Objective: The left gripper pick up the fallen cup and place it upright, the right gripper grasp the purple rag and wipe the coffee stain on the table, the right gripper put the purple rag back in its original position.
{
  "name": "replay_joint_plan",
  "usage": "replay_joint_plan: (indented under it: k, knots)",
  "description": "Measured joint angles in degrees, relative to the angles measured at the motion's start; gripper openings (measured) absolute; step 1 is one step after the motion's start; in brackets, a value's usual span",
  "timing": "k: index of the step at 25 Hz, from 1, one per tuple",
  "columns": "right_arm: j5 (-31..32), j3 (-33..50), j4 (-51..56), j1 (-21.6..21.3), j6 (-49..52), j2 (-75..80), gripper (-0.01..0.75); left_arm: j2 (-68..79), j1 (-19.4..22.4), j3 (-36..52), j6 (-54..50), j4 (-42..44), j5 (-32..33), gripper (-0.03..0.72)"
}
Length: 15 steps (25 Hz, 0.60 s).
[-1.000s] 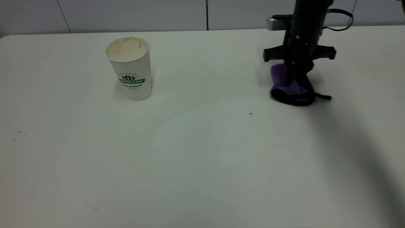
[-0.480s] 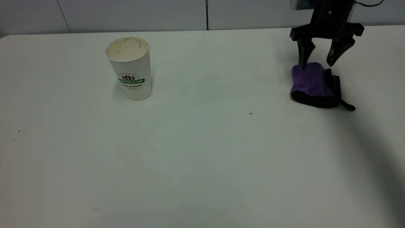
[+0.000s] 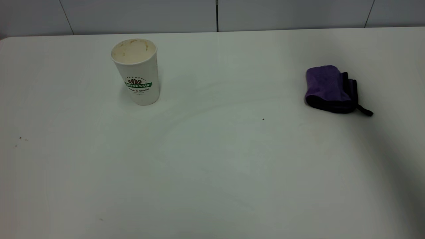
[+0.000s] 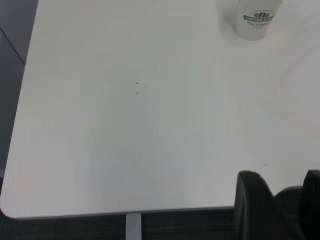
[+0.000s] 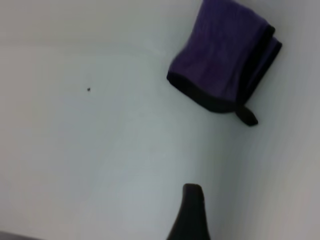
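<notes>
Surface [image 3: 212, 172]: plain white top filling nearly the whole exterior view, far edge running below a pale grey panelled wall [image 3: 132, 15] with thin dark seams. The left wrist view shows a rounded corner [image 4: 9, 212], a dark floor [image 4: 15, 55] beyond the side edge, and a pale upright support [image 4: 132, 227] under the near edge. Faint curved streaks [image 3: 206, 109] cross the middle of the top. One tiny dark speck [image 3: 263, 119] lies between the two objects, toward the rag; two more specks [image 3: 20, 137] sit near the left edge. Grey shading falls over the lower right part of the surface.

Paper coffee cup [image 3: 137, 74]: upright, mouth up, green "COFFEE STAR" banner facing the exterior camera, brown smears on the cream inside wall. Stands left of centre, toward the far edge.

Purple rag [image 3: 328, 89]: folded, lying flat on the right side, well apart from the cup. Black edging along its near side, black loop tab [image 3: 365, 111] trailing toward the right. Nothing touches it.

Left tool [image 4: 282, 175]: outside the exterior view; its wrist view shows it over the near left part of the surface, dark fingers [image 4: 252, 200] partly open, most likely holding something dark between them, cup far off.

Right tool [image 5: 192, 207]: outside the exterior view, clear of the rag; spread or pressed together, cannot tell
</notes>
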Motion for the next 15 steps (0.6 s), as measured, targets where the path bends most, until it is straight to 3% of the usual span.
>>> replay_joint_plan:
  k: [15]
  knots:
    - [0.0,52.3,-0.9,0.0,1.4,-70.2,0.707,0.0,0.0,0.0,0.0,0.0,0.0,0.254]
